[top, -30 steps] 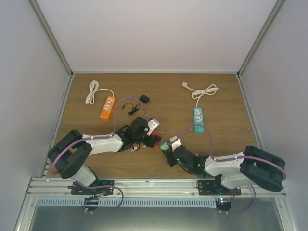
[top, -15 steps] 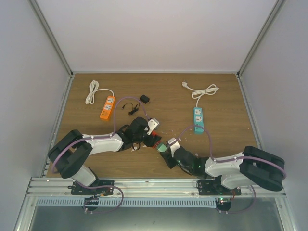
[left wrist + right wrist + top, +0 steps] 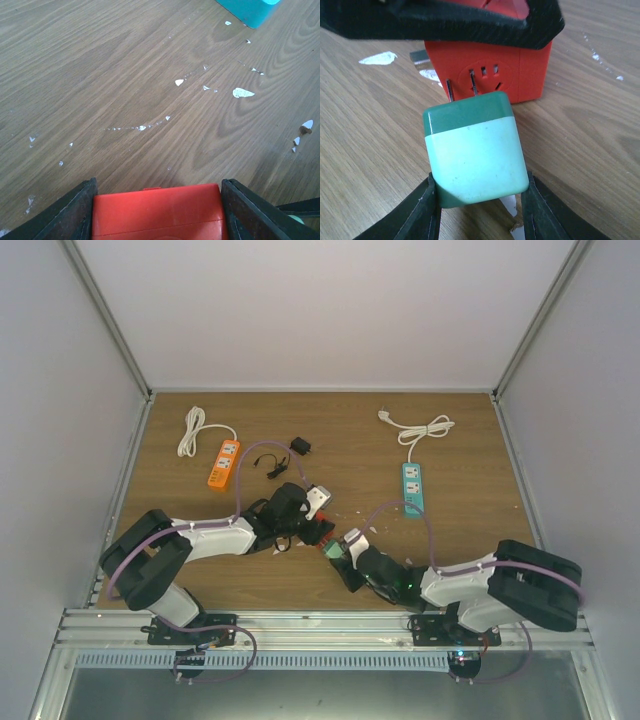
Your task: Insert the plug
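My left gripper [image 3: 318,531] is shut on a red socket block [image 3: 157,212], held just above the wooden table at its middle; the block also shows in the right wrist view [image 3: 487,67], its slotted face toward the plug. My right gripper [image 3: 336,552] is shut on a mint-green plug with a dark green front [image 3: 475,152]. The plug's two metal prongs [image 3: 461,89] point at the red block's slots, with their tips at the face, slightly left of the slots. In the top view the plug [image 3: 333,549] touches the block's near-right side.
A teal power strip [image 3: 412,486] with a white cord lies at the back right; its corner shows in the left wrist view [image 3: 247,10]. An orange power strip [image 3: 224,463] with a white cord lies at the back left. A black adapter [image 3: 300,446] sits behind centre. White flecks mark the wood.
My right gripper has moved left and slightly forward with the green plug, closing the gap to the red block. The left arm has barely moved.
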{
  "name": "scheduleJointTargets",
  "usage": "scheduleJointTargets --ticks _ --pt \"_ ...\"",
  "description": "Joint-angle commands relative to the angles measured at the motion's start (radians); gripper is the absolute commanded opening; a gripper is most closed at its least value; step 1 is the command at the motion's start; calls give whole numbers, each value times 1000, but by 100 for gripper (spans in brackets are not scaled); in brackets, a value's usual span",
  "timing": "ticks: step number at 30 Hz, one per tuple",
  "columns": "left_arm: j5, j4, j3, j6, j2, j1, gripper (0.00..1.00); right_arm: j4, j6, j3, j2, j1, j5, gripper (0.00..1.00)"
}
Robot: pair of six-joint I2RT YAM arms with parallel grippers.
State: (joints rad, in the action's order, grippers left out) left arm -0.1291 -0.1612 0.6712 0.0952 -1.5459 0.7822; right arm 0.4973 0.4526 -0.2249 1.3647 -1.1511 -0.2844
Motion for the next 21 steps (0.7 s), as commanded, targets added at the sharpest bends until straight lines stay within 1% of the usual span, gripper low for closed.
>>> scheduleJointTargets --ticks 1,6,14,21 --pt "-21 5 16 12 -25 0 50 38 22 16 -69 -6 -78 2" --pt "-16 4 13 15 -19 0 50 44 35 53 -126 -6 -115 1" --pt "-9 2 2 20 2 -7 50 118 31 56 -7 -6 -120 1" --pt "-14 -1 5 19 -14 -11 49 172 15 74 -3 -7 -102 1"
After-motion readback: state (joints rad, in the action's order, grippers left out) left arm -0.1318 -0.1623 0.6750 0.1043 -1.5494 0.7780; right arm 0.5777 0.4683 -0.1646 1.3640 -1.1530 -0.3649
